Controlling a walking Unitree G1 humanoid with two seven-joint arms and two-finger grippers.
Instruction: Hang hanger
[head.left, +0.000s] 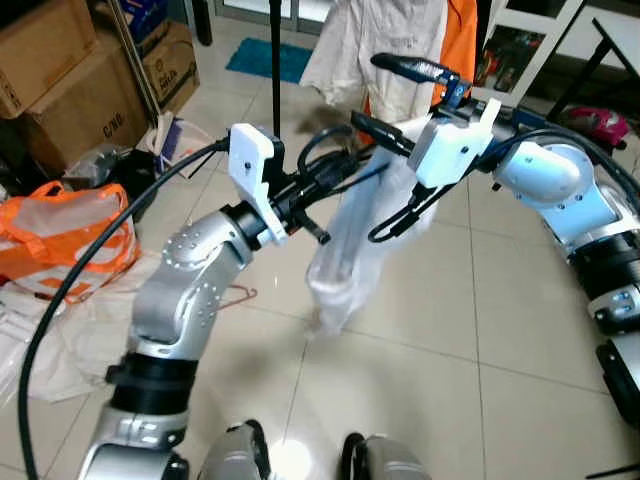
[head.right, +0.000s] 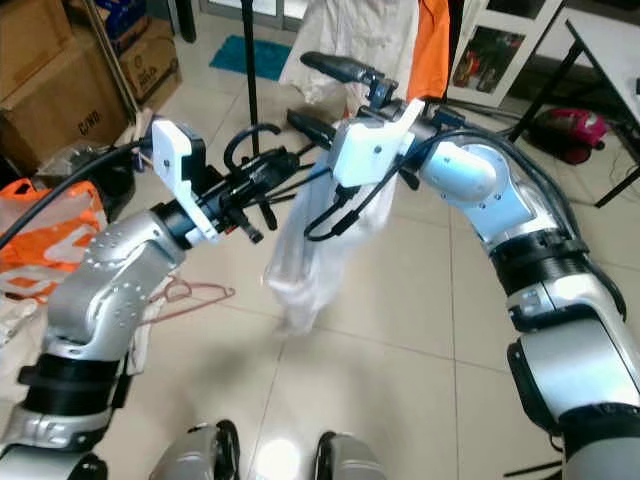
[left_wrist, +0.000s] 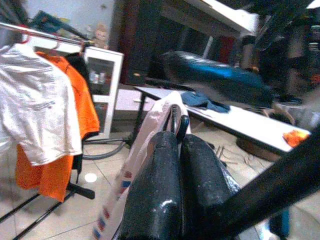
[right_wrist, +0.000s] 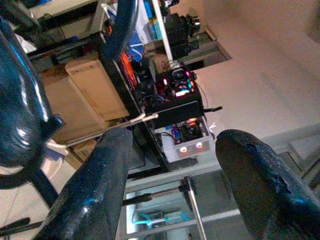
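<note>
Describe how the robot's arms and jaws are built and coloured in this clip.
Both arms are silver metal shells with black joint bands. The left gripper and right gripper each have two long glossy black fingers behind a white boxy wrist housing. A thick black cable loops along the left arm; thinner black cables run over the right forearm.

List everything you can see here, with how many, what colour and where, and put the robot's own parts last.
Hanger: one, black, held in the left claw, a pale garment draped from it.
Pale garment: one, whitish, hanging between the arms.
Clothes rack: one, dark pole, ahead.
White shirt: one, on the rack.
Orange shirt: one, on the rack behind the white one.
Pink hanger: one, on the floor, left.
Orange bag: one, on the floor, left.
Cardboard boxes: several, brown, far left.
Teal mat: one, far floor.
Left claw: black, shut on the hanger.
Right claw: black, open, raised toward the rack.
</note>
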